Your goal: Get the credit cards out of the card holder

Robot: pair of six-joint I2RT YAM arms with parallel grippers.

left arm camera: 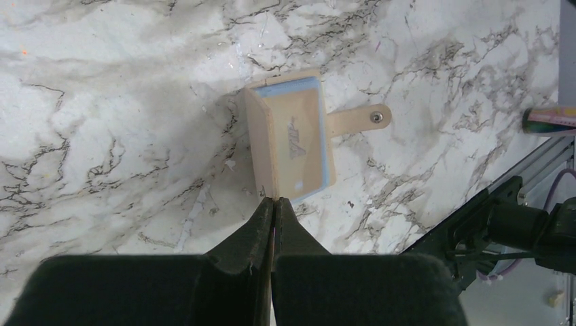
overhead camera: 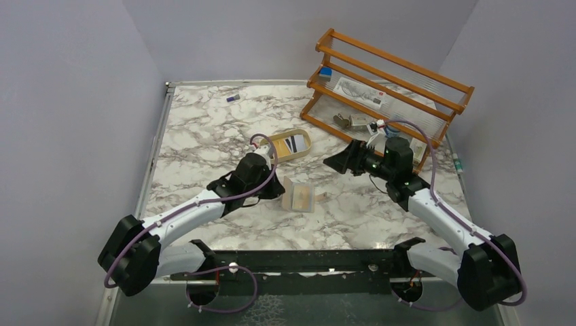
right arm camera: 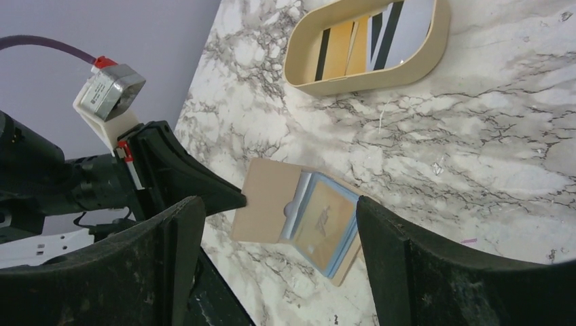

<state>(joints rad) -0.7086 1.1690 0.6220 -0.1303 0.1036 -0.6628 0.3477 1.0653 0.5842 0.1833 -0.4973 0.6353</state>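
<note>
The tan card holder (overhead camera: pixel 301 195) lies open on the marble, its snap tab (left arm camera: pixel 360 119) pointing to my right. A clear pocket sits in the flat half (right arm camera: pixel 325 227), its blue rim showing round it. A whitish sliver (right arm camera: pixel 292 209) shows at the fold. My left gripper (left arm camera: pixel 274 199) is shut on the edge of the raised flap (right arm camera: pixel 268 200). My right gripper (right arm camera: pixel 278 204) hovers open above the holder with nothing between its fingers (right arm camera: pixel 178 251), and it appears right of the holder in the top view (overhead camera: pixel 334 163).
An oval tan tray (overhead camera: pixel 307 151) behind the holder contains striped cards (right arm camera: pixel 360 41). A wooden rack (overhead camera: pixel 387 88) with small items stands at the back right. A small purple item (overhead camera: pixel 233 98) lies far back left. The table's near edge and arm mounts (left arm camera: pixel 516 224) are close.
</note>
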